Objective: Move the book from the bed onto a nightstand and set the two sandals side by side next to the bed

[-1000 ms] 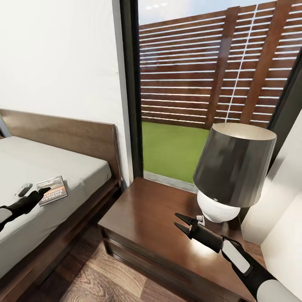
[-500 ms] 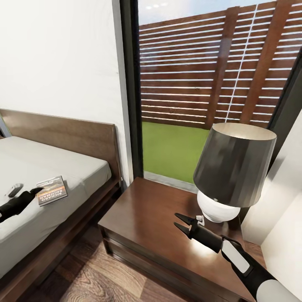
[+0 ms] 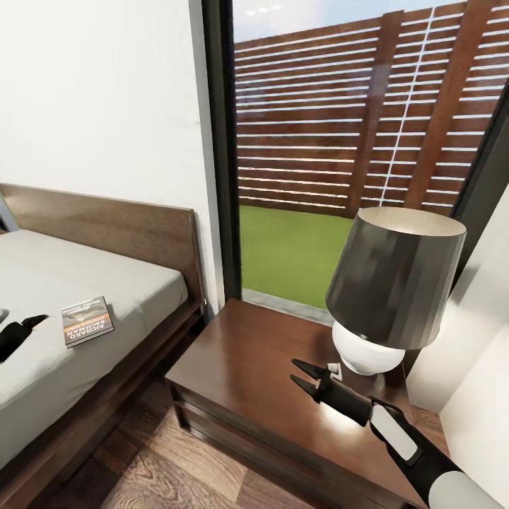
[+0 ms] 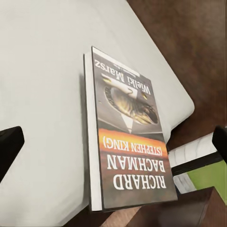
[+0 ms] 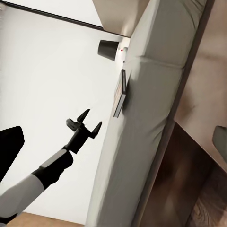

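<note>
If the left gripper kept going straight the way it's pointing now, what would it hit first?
Most likely the dark-covered paperback book lying flat on the light-grey mattress. The left gripper, jaws open, points at it across bare mattress; depth is uncertain.

White wall [image 3: 99,106] upper left of head view. Tall black-framed window [image 3: 219,141] at centre; slatted brown fence [image 3: 367,120] and green lawn [image 3: 290,247] beyond. Dark-shaded lamp [image 3: 392,283], white base, right of centre. Grey-brown plank floor [image 3: 162,466] along bottom. Daylight even, soft glare on glossy wood.
</note>
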